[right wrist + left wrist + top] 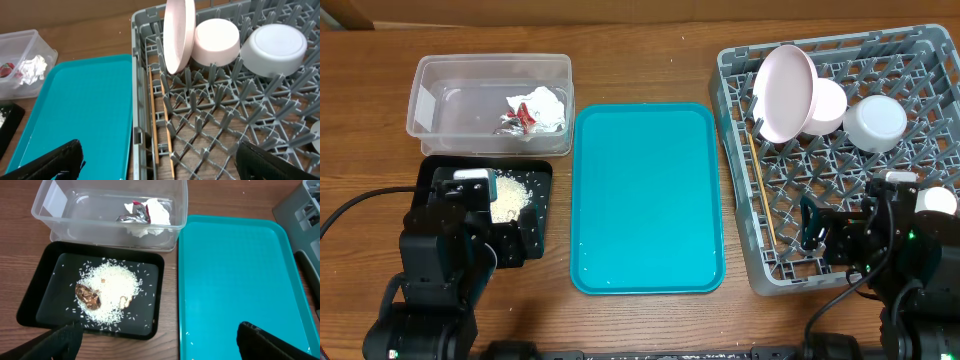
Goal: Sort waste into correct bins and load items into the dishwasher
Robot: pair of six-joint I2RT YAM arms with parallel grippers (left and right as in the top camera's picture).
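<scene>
Black tray [47, 292] of rice [114, 286], clear tub [100, 236], seemingly tissue [158, 213]

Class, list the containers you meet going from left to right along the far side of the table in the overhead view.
Clear tub → teal tray → grey dish rack.

Light: bright, even, overhead; shadows short and soft. Glare: white highlights on clear tub [47, 205] at 10 o'clock. Focus: sharp centrally; fingers [55, 341] blurred at 7 and 5 o'clock, wrist views.
</scene>
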